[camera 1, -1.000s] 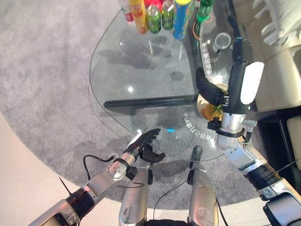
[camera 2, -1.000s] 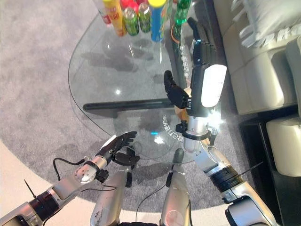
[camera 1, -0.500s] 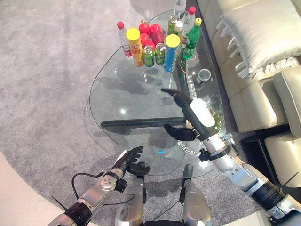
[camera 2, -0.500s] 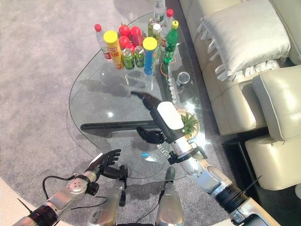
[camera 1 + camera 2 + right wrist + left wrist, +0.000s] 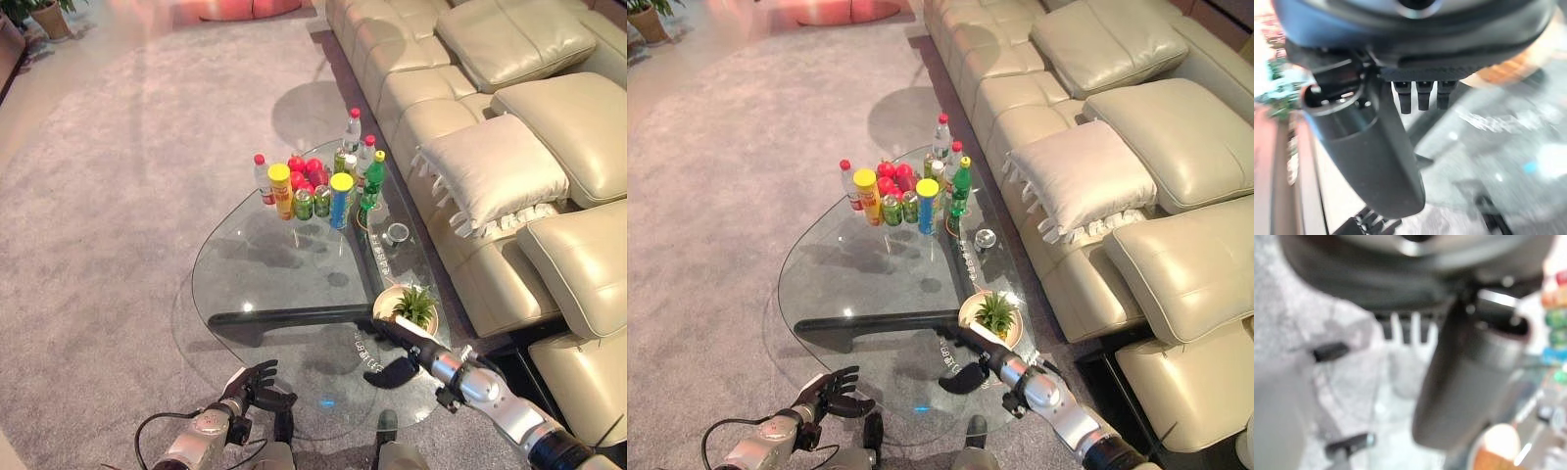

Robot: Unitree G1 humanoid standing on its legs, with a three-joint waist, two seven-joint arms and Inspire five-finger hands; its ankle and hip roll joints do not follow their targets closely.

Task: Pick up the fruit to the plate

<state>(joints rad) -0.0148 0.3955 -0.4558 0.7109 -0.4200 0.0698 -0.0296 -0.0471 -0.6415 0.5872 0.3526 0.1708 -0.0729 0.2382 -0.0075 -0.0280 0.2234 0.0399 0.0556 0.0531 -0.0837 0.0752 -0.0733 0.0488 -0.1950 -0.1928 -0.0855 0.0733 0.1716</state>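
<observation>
Several red fruits [image 5: 307, 171] lie at the far end of the glass table [image 5: 265, 279], packed in among bottles and cans. My right hand [image 5: 397, 343] hovers low over the table's near right edge, beside a pineapple on a plate [image 5: 411, 306], fingers straight and holding nothing. In the right wrist view the thumb [image 5: 1371, 147] stands out over the glass. My left hand [image 5: 253, 384] hangs just off the near left edge, fingers relaxed and empty. Its thumb [image 5: 1464, 382] also sticks out freely in the left wrist view. Both hands are far from the red fruit.
Around the red fruit stand a green bottle [image 5: 371, 183], two yellow-lidded tubes [image 5: 281, 189], green cans [image 5: 312, 203] and clear bottles. A small glass cup [image 5: 397, 234] sits further right. A cream sofa [image 5: 490, 108] with a pillow [image 5: 485, 171] runs along the right. Grey carpet surrounds the table.
The camera has tilted up, so more of the room now shows. My right hand has dropped from upright above the pineapple to low over the near table edge. The left hand stays put.
</observation>
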